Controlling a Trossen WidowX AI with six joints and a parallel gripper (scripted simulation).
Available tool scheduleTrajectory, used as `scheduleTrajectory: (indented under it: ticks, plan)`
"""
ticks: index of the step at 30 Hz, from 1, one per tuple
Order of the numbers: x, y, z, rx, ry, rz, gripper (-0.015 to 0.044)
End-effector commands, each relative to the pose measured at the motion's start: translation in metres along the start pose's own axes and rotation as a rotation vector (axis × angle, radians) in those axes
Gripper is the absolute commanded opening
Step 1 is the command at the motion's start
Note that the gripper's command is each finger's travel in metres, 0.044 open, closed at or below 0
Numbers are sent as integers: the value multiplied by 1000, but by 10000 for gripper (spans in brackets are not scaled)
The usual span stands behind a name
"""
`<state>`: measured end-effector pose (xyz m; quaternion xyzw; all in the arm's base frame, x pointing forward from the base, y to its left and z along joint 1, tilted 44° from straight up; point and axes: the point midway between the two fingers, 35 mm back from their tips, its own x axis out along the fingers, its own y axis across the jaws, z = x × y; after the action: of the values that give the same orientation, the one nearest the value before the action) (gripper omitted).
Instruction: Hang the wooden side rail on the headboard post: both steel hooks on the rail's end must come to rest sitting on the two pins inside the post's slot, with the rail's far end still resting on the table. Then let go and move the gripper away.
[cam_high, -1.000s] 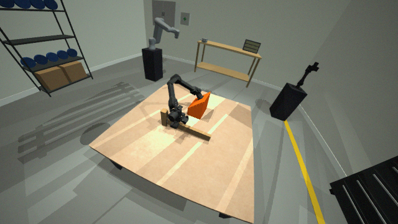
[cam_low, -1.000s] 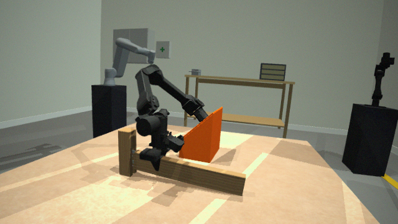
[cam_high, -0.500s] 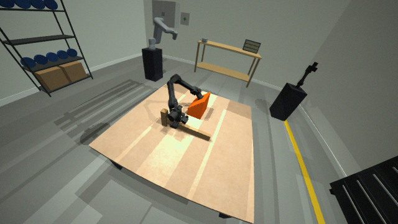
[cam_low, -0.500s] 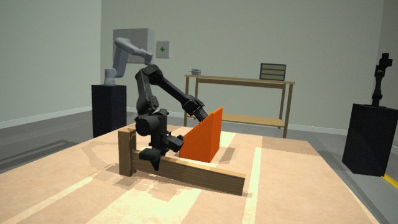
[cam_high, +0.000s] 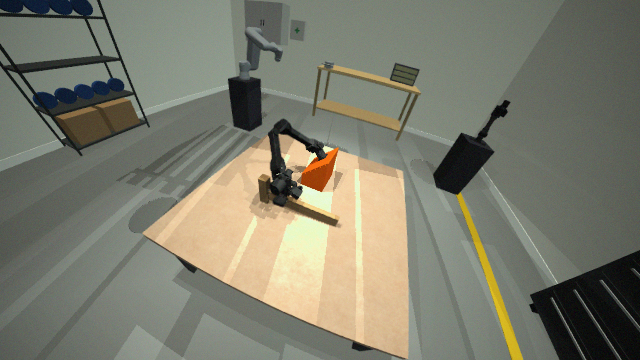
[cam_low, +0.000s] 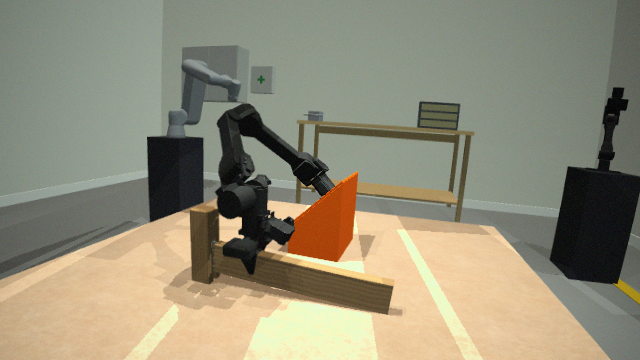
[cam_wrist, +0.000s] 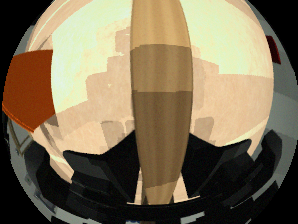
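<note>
- While the black robot arm (cam_high: 276, 155) (cam_low: 275, 142) reaches over from behind an orange wedge-shaped block (cam_high: 320, 172) (cam_low: 322, 225), its gripper (cam_high: 285, 197) (cam_low: 252, 257) (cam_wrist: 157, 128) is at left of centre in the exterior view, low over the table (cam_high: 370, 295) (cam_low: 450, 310) (cam_wrist: 235, 55).
- Closed partway, the gripper has its two dark fingers on either side of the wooden side rail (cam_high: 317, 212) (cam_low: 320, 282) (cam_wrist: 162, 65), holding it near the end by the post.
- The side rail runs from left of centre toward the lower right of the exterior view, sloping down; its far end rests on the table.
- At left of centre in the exterior view, the short wooden headboard post (cam_high: 263, 188) (cam_low: 202, 245) stands upright, with the rail's near end just beside it.
- Small bits of metal show in the narrow space between post and rail; the view is poor there, and whether the hooks sit on the pins cannot be told.
- In the wrist view, the rail runs top to bottom through the middle, the fingers at the lower left and lower right of it, and the orange block at the left edge.
- Behind the table, in the upper middle of the exterior view, is a wooden workbench (cam_high: 367, 76) (cam_low: 390, 126).
</note>
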<state>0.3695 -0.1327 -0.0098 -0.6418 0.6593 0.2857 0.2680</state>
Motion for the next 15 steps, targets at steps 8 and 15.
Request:
scheduleTrajectory:
  ticks: [8, 15]
  plan:
    - [-5, -5, -2, -2, 2, -14, 0]
    - [-5, -4, -3, -2, 2, -14, 0]
